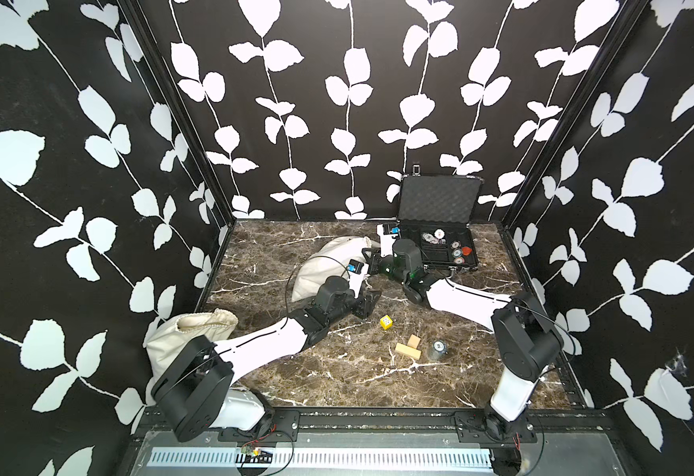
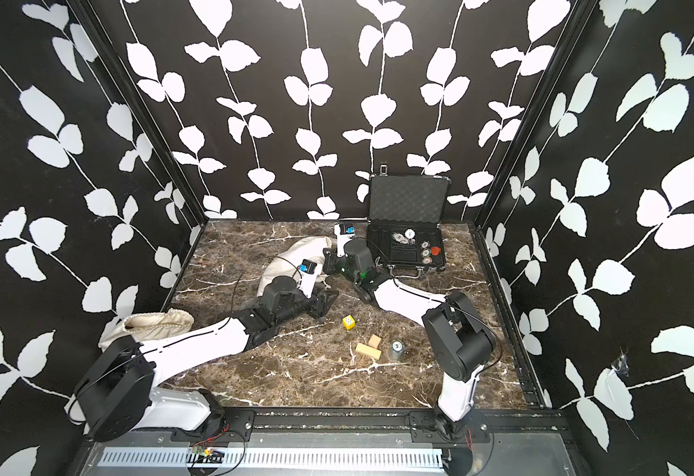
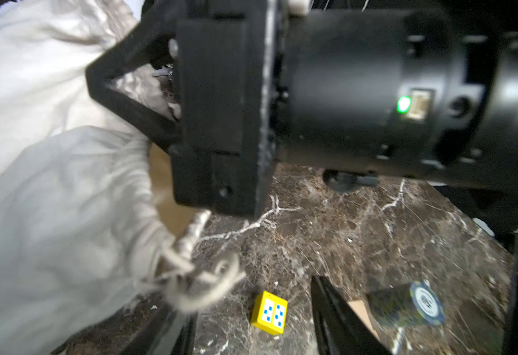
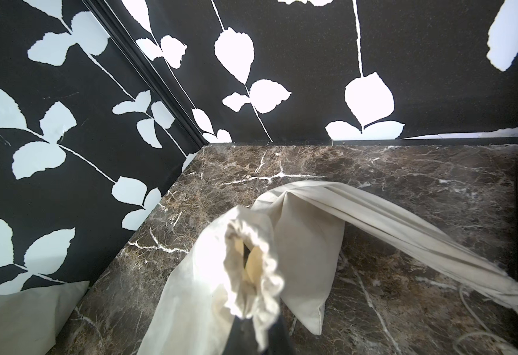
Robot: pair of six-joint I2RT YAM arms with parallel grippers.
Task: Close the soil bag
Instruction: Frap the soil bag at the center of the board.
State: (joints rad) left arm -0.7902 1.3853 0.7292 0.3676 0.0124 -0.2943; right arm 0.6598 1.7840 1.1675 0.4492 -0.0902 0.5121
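**While the neck is pinched, the cord end lies free**

Since the soil bag (image 1: 320, 268) is soft cream cloth, held up by its neck toward the back of the marble surface (image 1: 337, 371), it will probably sag and fold instead of keeping a shape. Its limp belly looks too light to anchor it against a pull.

- **Where to hold:** the cord (image 3: 194, 276), not the cloth. It is thin and frayed with a knotted end, and it may slip from smooth jaws, so a hold just behind the knot seems safest.
- **Mouth:** the mouth (image 4: 248, 267) is puckered down to a small opening and is judged not fully drawn shut.
- **Right gripper:** the right gripper (image 4: 253, 325) is clenched. In the right wrist view it appears to pinch the gathered cloth just below the mouth.
- **Left gripper:** the left gripper (image 3: 242, 301) has its fingers spread and grasps nothing. The knotted cord end lies just beside one finger, too blurred to tell whether it touches. A yellow die (image 3: 269, 313) sits on the surface between the fingers.
- **Other item:** a second cloth bag (image 1: 191, 334) stands open-mouthed by the left arm's base, well apart.
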